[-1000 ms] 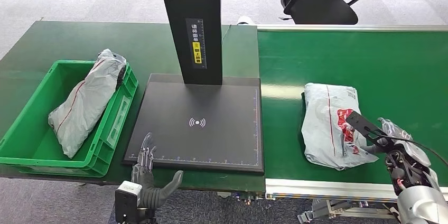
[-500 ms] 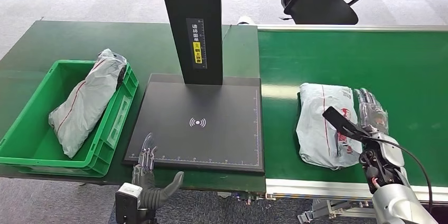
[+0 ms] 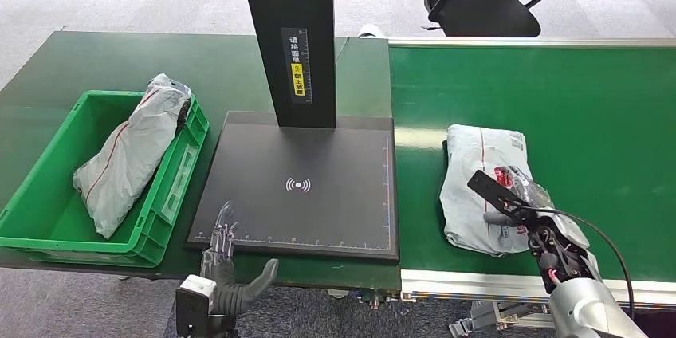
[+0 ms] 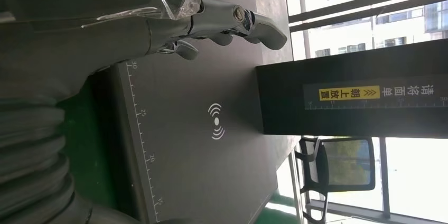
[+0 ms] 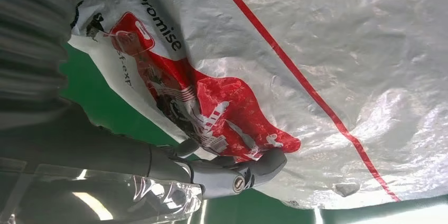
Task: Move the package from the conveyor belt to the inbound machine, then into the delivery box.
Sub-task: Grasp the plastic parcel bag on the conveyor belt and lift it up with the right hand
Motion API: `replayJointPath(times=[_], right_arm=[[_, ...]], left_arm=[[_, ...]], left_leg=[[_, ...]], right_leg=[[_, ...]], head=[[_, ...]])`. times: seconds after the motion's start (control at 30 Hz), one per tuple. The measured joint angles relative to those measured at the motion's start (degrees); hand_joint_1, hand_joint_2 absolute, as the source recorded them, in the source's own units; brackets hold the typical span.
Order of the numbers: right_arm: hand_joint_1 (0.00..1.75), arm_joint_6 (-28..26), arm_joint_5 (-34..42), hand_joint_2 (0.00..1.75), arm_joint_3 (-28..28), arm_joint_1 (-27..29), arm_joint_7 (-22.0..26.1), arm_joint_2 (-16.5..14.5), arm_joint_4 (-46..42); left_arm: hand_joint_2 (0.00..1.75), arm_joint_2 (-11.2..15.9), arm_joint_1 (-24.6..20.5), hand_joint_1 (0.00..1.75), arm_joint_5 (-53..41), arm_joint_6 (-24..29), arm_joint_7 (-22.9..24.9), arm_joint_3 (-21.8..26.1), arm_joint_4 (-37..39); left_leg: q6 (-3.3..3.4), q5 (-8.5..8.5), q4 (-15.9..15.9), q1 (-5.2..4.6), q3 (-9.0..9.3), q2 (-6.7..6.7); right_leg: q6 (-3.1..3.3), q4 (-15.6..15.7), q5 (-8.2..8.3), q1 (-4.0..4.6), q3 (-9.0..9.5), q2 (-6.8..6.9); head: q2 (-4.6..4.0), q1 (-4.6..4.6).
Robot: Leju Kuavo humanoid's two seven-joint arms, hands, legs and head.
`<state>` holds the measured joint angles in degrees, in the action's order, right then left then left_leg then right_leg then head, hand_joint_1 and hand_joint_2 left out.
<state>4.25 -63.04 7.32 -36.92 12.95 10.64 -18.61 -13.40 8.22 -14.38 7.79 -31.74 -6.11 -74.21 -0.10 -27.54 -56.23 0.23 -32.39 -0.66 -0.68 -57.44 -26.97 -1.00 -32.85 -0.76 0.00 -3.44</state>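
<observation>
Presently, the grey package (image 3: 481,186) on the green conveyor belt (image 3: 590,107) is touched at its near edge by the right hand (image 3: 526,206), no closed grasp being discernible, while the left hand (image 3: 225,262) is held open and empty beside the inbound machine (image 3: 303,186).

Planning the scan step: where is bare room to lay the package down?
The black scanner pad is bare from its black post to the ruled front edge, where the left hand waits. The green crate is crowded by a grey mailer bag. The right hand touches the white package.
</observation>
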Motion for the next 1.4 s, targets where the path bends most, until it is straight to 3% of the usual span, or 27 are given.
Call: replayJointPath(times=[0.27, 0.6, 0.63, 0.73, 0.77, 1.4], right_arm=[[0.00, 4.8, 0.4, 1.75, 0.0, 0.0, -1.3, 0.1, 0.5], [0.00, 5.4, -0.3, 1.75, -0.6, 0.0, -2.8, 0.3, 0.5], [0.36, 5.4, -0.3, 1.75, -0.7, 0.0, -2.8, 0.3, 0.5], [1.67, 5.4, -0.3, 1.75, -0.9, 0.0, -2.8, 0.3, 0.5], [1.74, 5.5, -0.3, 1.75, -1.0, 0.0, -2.8, 0.3, 0.5], [1.75, 6.3, 0.1, 1.75, -1.6, -0.4, -1.5, 0.7, 0.6]], left_arm=[[1.75, 0.1, -0.5, 0.00, 0.5, 0.3, 0.0, -0.2, 0.6], [1.75, 0.1, -0.8, 0.00, 0.7, 0.3, 0.1, -0.2, 1.3], [1.75, 0.1, -0.8, 0.00, 0.7, 0.3, 0.1, -0.2, 1.3], [1.75, 0.1, -0.9, 0.00, 0.7, 0.3, 0.1, -0.2, 1.4], [1.75, 0.2, -0.9, 0.00, 0.7, 0.3, 0.1, -0.2, 1.4], [1.75, 0.2, -1.4, 0.00, 1.3, 0.4, 0.1, -0.3, 1.9]], left_leg=[[0.00, 0.00, 0.0, 0.00, 0.02, 0.00], [0.00, 0.00, 0.0, 0.00, 0.02, 0.00], [0.00, 0.00, 0.0, 0.00, 0.02, 0.00], [0.00, 0.00, 0.0, 0.00, 0.02, 0.00], [0.00, 0.00, 0.0, 0.00, 0.02, 0.00], [0.00, 0.00, 0.0, 0.00, 0.02, 0.00]], right_leg=[[0.00, 0.0, 0.00, 0.00, 0.01, 0.00], [0.00, 0.0, 0.00, 0.00, 0.01, 0.00], [0.00, 0.0, 0.00, 0.00, 0.01, 0.00], [0.00, 0.0, 0.00, 0.00, 0.01, 0.00], [0.00, 0.0, 0.00, 0.00, 0.01, 0.00], [0.00, 0.0, 0.00, 0.00, 0.02, 0.01]], head=[[0.00, 0.00], [0.00, 0.01], [0.00, 0.01], [0.00, 0.01], [0.00, 0.01], [0.00, 0.00]])
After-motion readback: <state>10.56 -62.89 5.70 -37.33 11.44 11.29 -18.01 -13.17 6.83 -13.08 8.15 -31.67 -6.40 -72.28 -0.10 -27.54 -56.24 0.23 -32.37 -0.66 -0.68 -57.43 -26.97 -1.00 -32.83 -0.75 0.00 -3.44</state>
